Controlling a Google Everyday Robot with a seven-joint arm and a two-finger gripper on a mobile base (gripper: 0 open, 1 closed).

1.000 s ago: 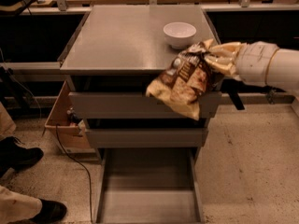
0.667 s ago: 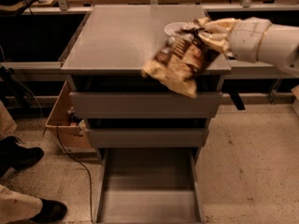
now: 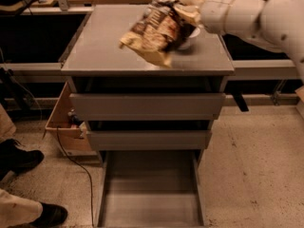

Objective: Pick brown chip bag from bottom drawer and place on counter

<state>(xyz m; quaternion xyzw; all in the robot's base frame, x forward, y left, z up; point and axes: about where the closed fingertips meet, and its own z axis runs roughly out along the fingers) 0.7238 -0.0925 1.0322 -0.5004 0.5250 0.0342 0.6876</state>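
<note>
The brown chip bag (image 3: 156, 32) hangs tilted above the counter (image 3: 104, 46), its lower tan end near the counter's front middle. My gripper (image 3: 186, 12) comes in from the upper right on the white arm and is shut on the brown chip bag's upper end. The bottom drawer (image 3: 151, 194) is pulled out below with a bare floor. The white bowl (image 3: 192, 34) shows only partly behind the bag.
Two shut grey drawer fronts (image 3: 147, 107) sit above the open one. A cardboard box (image 3: 66, 122) stands left of the cabinet. A person's shoes (image 3: 28, 184) and a cable lie on the floor at left. Workbenches run behind.
My gripper has lifted the brown chip bag up and to the left, from beside the cabinet's front right edge to above the counter.
</note>
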